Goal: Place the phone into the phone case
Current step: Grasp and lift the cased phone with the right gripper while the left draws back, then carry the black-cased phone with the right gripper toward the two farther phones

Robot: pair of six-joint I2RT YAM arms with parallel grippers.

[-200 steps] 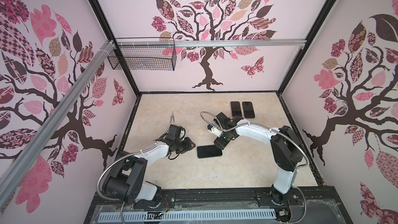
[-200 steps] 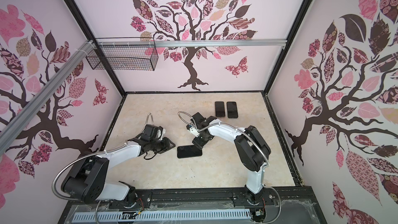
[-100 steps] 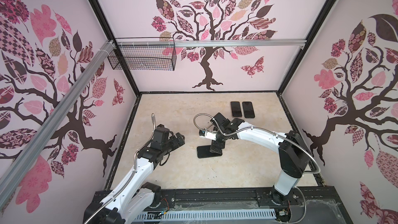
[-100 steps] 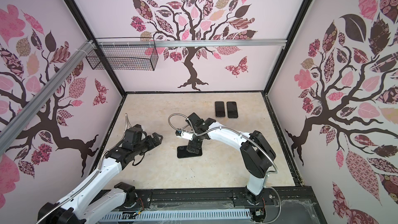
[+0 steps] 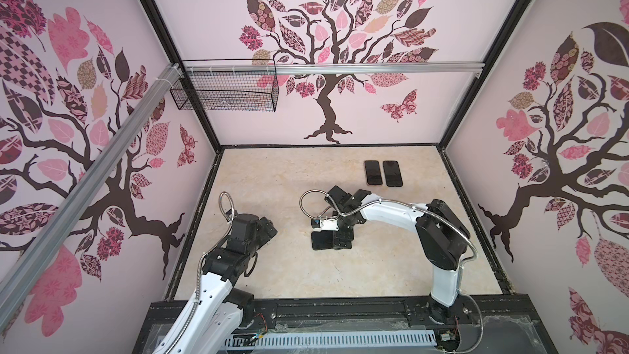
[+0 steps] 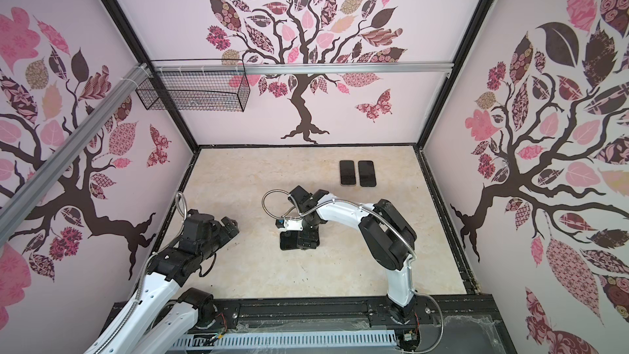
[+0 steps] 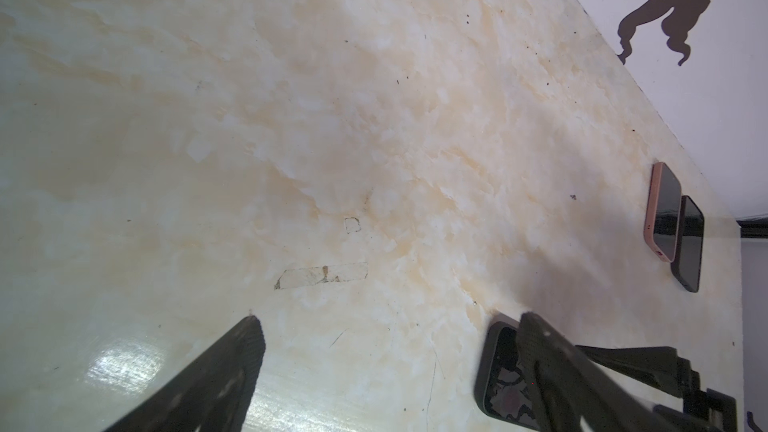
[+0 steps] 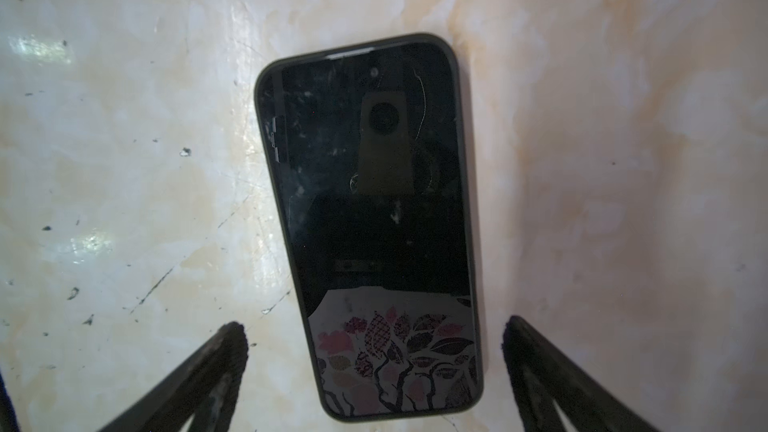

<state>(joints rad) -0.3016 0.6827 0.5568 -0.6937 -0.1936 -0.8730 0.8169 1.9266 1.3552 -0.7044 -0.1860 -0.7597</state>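
Hovering low over the veined cream marble tabletop, the right gripper had its jaws spread wide, one on each side of the glossy black slab phone, clear of it. The phone lay flat, screen up, inside the thin matte black phone case, though one long edge looked not fully seated. It seemed rigid, slick and scratch-prone, so the case's long flanks seemed the safer hold. Slightly farther, well to the left, the left gripper hung empty, jaws apart. Farthest, a pink-cased phone and a dark phone lay side by side.

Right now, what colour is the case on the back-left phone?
Salmon pink case, clearest in the left wrist view.
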